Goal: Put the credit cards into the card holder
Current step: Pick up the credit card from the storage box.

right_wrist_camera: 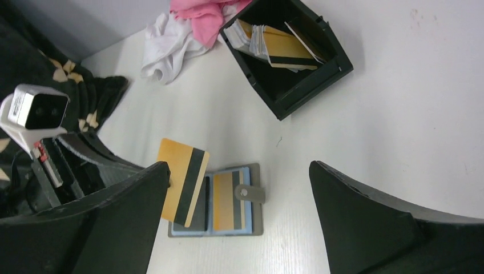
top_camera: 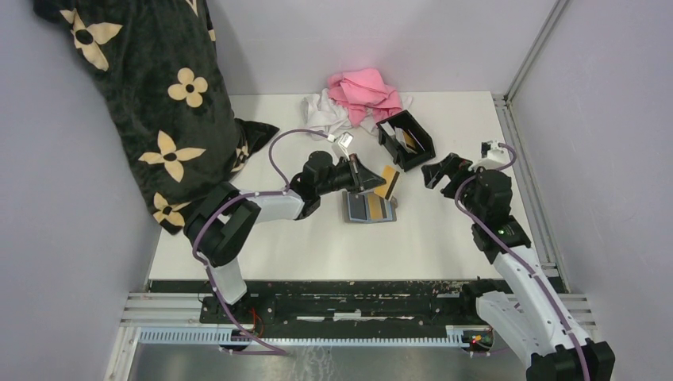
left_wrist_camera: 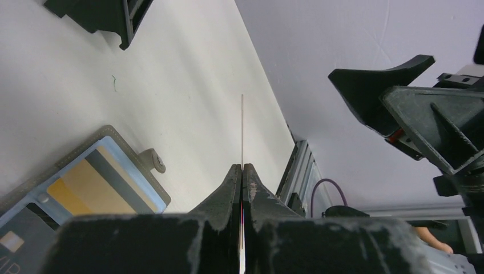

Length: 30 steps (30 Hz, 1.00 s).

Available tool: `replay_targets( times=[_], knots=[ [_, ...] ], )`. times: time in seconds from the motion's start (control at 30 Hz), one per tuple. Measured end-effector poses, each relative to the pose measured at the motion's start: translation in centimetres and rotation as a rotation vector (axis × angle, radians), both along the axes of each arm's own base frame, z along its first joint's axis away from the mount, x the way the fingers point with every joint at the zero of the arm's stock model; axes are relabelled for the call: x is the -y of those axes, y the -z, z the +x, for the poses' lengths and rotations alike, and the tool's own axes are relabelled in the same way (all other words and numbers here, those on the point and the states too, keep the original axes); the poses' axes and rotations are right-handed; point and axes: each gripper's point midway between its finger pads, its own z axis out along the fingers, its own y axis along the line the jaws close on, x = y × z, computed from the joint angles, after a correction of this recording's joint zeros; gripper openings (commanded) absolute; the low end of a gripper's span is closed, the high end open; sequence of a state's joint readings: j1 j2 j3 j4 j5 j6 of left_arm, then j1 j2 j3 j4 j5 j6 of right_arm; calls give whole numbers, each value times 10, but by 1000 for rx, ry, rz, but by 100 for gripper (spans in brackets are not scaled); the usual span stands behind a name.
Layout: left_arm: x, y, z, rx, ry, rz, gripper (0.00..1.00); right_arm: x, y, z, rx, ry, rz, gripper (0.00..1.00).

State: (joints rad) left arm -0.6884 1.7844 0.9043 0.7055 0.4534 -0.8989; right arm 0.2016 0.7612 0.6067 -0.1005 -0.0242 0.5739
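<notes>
L tool (top_camera: 367,179): jaws pressed together, pinching one tan card (top_camera: 388,182) w/ dark stripe by its edge. Card is up off the table (top_camera: 317,246), over the rear-right part of the grey wallet (top_camera: 369,208); seen edge-on in L wrist view.

Wallet: open, flat, approx mid-table, tan + dark cards in blue-lined slots.

R tool (top_camera: 443,169): jaws spread wide, nothing between them. Sits right of the card holder (top_camera: 424,136), near, not touching.

Card holder: black, open top, on table behind and right of wallet. Several cards (right_wrist_camera: 277,45) inside, leaning; one tan w/ dark stripe.

Pink cloth (top_camera: 363,91) + white cloth (top_camera: 324,111) bunched at rear of table. Black floral fabric (top_camera: 151,103) at rear left.
</notes>
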Motion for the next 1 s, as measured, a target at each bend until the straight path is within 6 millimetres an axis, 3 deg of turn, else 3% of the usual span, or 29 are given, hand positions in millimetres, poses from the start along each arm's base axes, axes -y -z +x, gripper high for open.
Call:
replay_targets(
  times=[0.13,0.3,0.5,0.67,1.0],
  knots=[
    [-3,-5,9,-10,-48,-27,3,5,-1,12,15,64,48,98],
    [-4,-13,18,-15,-88,-68,3,4,-7,22,52,76,64,86],
    [-2,-7,23,-49,-101,-96,3,-18,34,33,-84,-13,89,65],
    [-1,-3,23,-85,-106,-113,3,-46,56,37,-168,-127,183,64],
    [5,-6,25,-131,-102,-198,3,-68,39,38,-117,-221,312,62]
  ],
)
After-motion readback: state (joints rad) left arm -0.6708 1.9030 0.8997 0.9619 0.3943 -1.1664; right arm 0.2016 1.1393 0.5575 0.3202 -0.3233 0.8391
